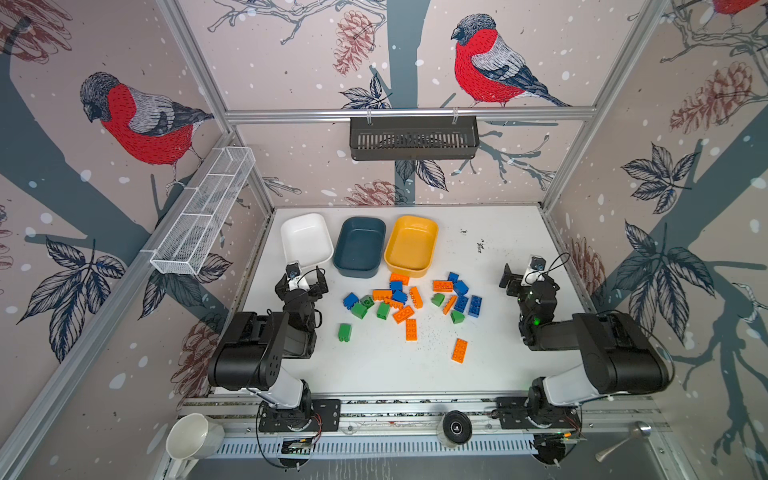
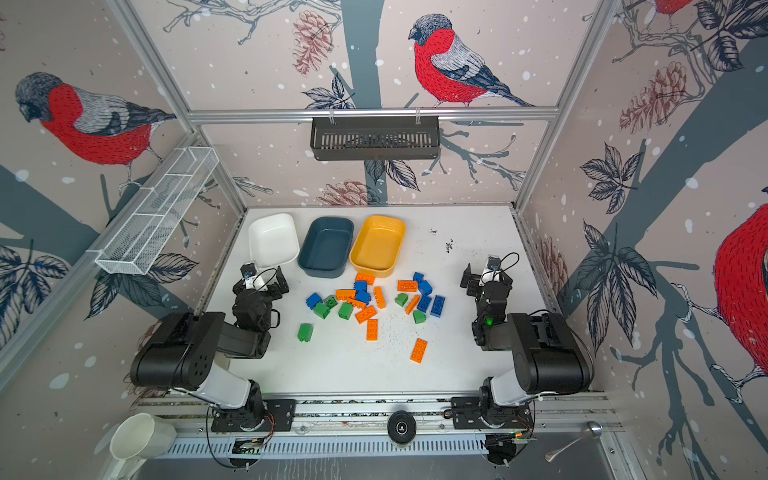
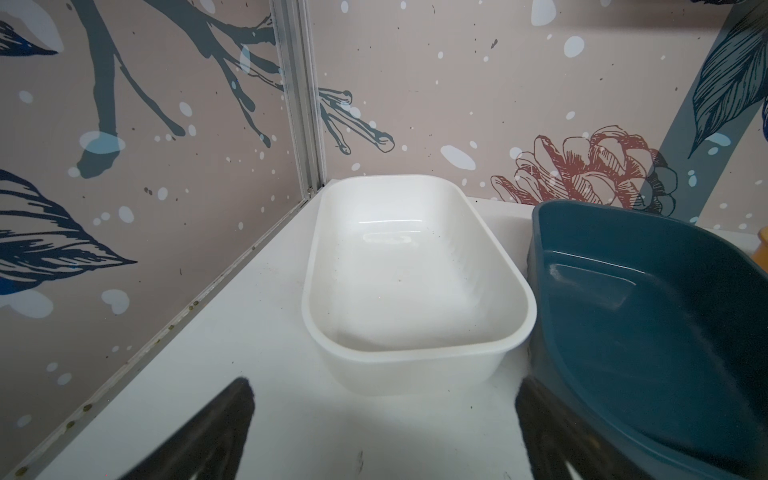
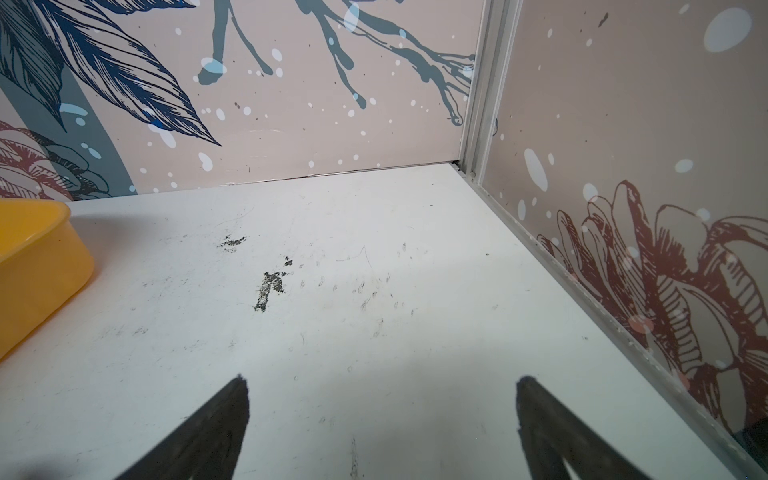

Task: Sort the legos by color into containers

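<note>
Legos (image 1: 416, 297) scattered mid-tabletop (image 1: 374, 365), near white tub (image 1: 305, 239), teal tub (image 1: 359, 245), yellow tub (image 1: 411, 243), all empty. Left jaws, right jaws wide open, holding nothing. Risk: clustered bricks touch; pinch may drag neighbour, land wrong colour in tub.

Blk slotted basket (image 1: 413, 139) hangs at back, wht mesh tray (image 1: 203, 212) at left; mug (image 1: 191, 435), spoon (image 1: 641, 430) up front.

We see the white bench (image 1: 374, 365) bearing the white container (image 1: 305, 239), teal container (image 1: 359, 247) and yellow container (image 1: 410, 245) side by side, with legos (image 1: 411, 329) scattered nearby.
</note>
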